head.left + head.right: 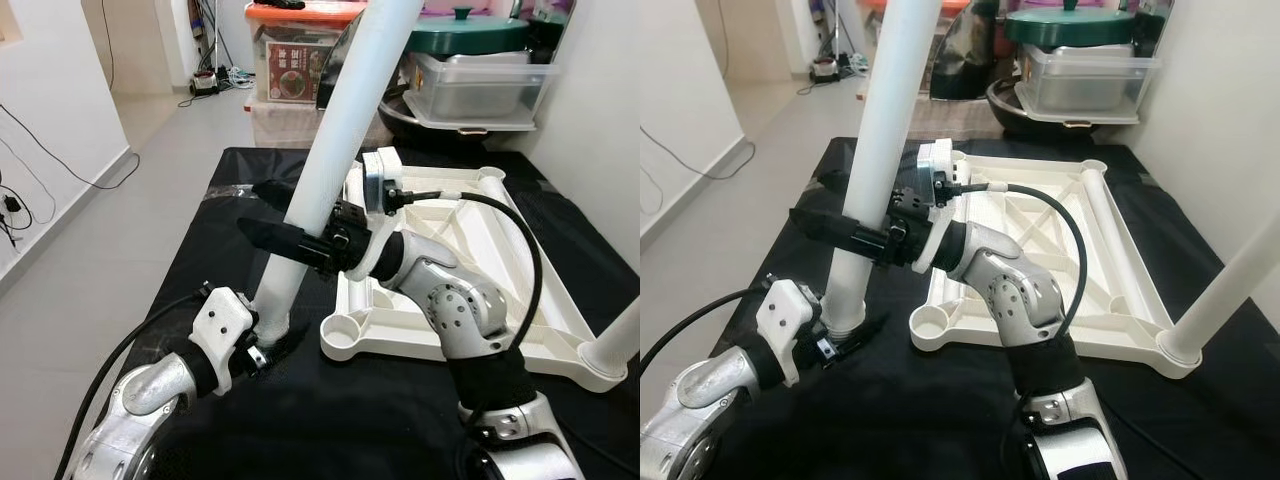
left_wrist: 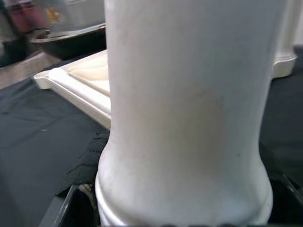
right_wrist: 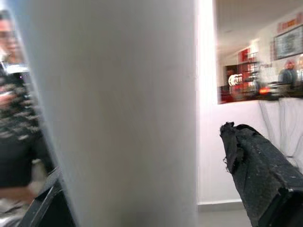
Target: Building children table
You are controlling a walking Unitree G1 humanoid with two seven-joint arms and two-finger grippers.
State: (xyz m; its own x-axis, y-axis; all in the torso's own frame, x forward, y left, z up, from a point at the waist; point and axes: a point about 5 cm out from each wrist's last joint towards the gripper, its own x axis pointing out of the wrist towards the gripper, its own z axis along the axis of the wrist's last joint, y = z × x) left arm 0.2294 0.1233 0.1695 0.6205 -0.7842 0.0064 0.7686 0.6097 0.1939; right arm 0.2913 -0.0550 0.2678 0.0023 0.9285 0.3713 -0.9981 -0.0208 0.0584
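A long white table leg [image 1: 340, 130] leans above the black cloth, its threaded end held up beside the near left corner of the upturned white tabletop [image 1: 560, 335]. My left gripper [image 1: 262, 345] is shut on that lower end [image 2: 189, 142]. My right gripper [image 1: 262, 212] reaches across at mid-height, with one black finger on each side of the leg. In the right wrist view one finger [image 3: 255, 165] stands a little apart from the leg [image 3: 118, 113], so this gripper is open. An empty round socket [image 1: 343, 330] sits just beside the leg's foot. A second leg [image 1: 1230, 290] stands in the near right corner.
The tabletop lies on a black-covered surface [image 1: 330, 420]. Clear storage boxes and a green-lidded pan [image 1: 470, 35] crowd the far edge. A white wall [image 1: 600, 110] closes the right side. Tiled floor with cables [image 1: 60, 160] lies to the left.
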